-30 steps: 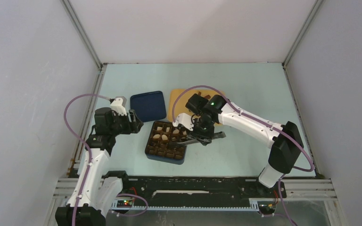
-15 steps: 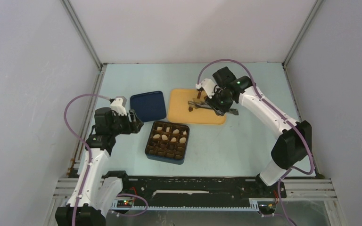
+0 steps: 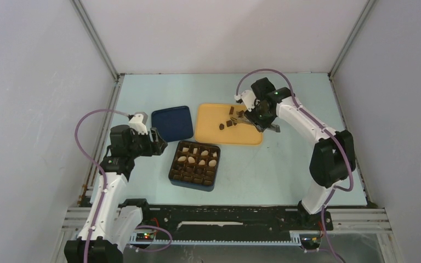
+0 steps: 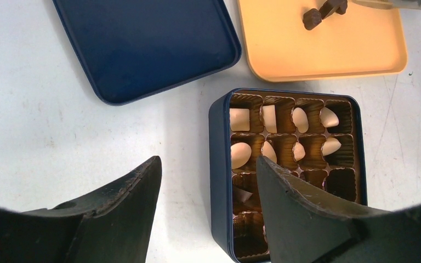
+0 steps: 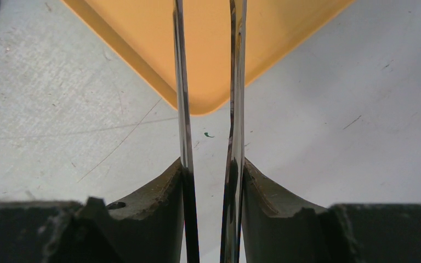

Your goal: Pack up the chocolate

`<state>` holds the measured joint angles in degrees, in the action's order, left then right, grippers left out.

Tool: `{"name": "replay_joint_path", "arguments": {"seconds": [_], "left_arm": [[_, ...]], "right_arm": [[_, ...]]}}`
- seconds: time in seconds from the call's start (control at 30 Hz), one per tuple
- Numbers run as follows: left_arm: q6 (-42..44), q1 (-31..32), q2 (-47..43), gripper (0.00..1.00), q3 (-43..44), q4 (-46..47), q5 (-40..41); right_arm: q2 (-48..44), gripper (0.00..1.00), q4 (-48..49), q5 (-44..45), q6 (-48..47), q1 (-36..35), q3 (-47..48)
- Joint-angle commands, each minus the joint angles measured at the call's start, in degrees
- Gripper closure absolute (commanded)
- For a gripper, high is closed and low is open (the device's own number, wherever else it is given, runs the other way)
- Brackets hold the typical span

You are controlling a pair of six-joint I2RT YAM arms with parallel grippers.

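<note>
The dark blue box holds a brown gridded insert with several cream-white chocolate pieces in its far rows. Dark chocolate pieces lie on the orange tray; in the left wrist view the same dark pieces show at the top edge. My right gripper is shut on metal tweezers, whose tips reach the dark pieces. In the right wrist view the tips run out of frame. My left gripper hangs open to the left of the box, holding nothing.
The box's dark blue lid lies upside down left of the orange tray. Grey walls enclose the table on three sides. The right arm's forearm stretches over the table right of the tray.
The right arm has swung from over the box back to the orange tray, carrying the tweezers, then shifted slightly right. The left arm has not moved.
</note>
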<state>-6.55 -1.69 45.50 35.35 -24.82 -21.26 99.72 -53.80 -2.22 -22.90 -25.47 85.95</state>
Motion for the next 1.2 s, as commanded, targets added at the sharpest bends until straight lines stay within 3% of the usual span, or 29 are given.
{"name": "replay_joint_path", "arguments": {"seconds": [0.0, 0.43, 0.63, 0.97, 1.17], "left_arm": [[-0.05, -0.48, -0.02, 0.32, -0.82, 1.48, -0.87], [-0.07, -0.46, 0.09, 0.32, -0.81, 1.48, -0.76], [-0.05, -0.41, 0.13, 0.32, -0.81, 1.40, -0.88], [-0.05, -0.49, 0.64, 0.32, -0.90, 1.93, -0.82], [-0.05, -0.47, 1.07, 0.32, -0.90, 2.21, -0.98]], "right_arm": [[2.07, 0.60, 1.46, 1.51, 0.64, 0.33, 0.08], [7.73, 0.61, 2.12, 1.75, 0.27, 0.67, 1.72], [8.78, 0.71, 1.68, 2.06, 0.42, 0.60, 2.98], [-4.90, 0.75, -2.59, -6.48, 0.71, 0.39, -0.56], [-11.61, 0.75, -6.29, -13.55, -1.30, -4.11, -3.22]]}}
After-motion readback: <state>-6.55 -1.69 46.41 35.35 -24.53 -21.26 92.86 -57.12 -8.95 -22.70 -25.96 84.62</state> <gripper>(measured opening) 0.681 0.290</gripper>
